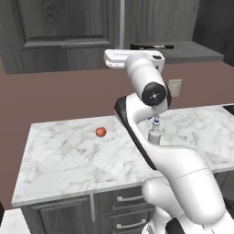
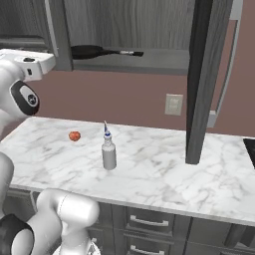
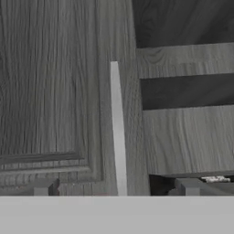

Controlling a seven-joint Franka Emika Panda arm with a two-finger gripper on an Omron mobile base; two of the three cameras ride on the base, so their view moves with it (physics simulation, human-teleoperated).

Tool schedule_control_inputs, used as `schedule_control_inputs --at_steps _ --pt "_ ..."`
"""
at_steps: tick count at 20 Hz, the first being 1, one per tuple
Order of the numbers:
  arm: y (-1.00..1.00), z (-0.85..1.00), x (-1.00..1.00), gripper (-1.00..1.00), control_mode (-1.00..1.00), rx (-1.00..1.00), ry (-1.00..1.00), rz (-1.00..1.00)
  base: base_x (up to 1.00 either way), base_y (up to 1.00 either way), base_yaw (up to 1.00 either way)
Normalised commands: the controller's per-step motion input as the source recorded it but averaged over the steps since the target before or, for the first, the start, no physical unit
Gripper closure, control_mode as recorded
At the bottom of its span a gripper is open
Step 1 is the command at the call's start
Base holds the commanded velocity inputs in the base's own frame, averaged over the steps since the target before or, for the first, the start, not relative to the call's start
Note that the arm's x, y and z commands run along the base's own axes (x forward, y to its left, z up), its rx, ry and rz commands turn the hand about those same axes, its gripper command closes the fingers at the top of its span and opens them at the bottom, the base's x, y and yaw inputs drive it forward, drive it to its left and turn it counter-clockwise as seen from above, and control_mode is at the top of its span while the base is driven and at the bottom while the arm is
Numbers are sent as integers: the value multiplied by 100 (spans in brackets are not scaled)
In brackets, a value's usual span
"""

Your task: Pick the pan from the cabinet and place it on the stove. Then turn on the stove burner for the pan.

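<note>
Robot arm raised toward an open wall cabinet where a black pan waits on the bottom shelf.

The pan lies on the lowest shelf of the cabinet, its long handle pointing right along the shelf; one door stands swung out (the left one is shut, its silver bar handle close before the hand camera). The pincer is released, jaws spread wide, grasping nothing. On the marble desk below sit a small red fruit and a spray bottle. To do this step well, I judge the hand should slide right, clear of the shut door, line up level with the shelf, and close across the handle near the pan's body.
</note>
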Motion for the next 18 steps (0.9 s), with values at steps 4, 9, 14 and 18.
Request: schedule_control_inputs --at_steps 4,9,14,18 --pt "8 0 35 -100 -100 -4 0 -2 0 0 0" --pt "2 0 28 -100 -100 -4 -1 -4 0 0 0" --pt "0 0 24 -100 -100 -2 -2 -5 0 0 0" --pt "0 1 24 -100 -100 0 -3 -3 0 0 0"
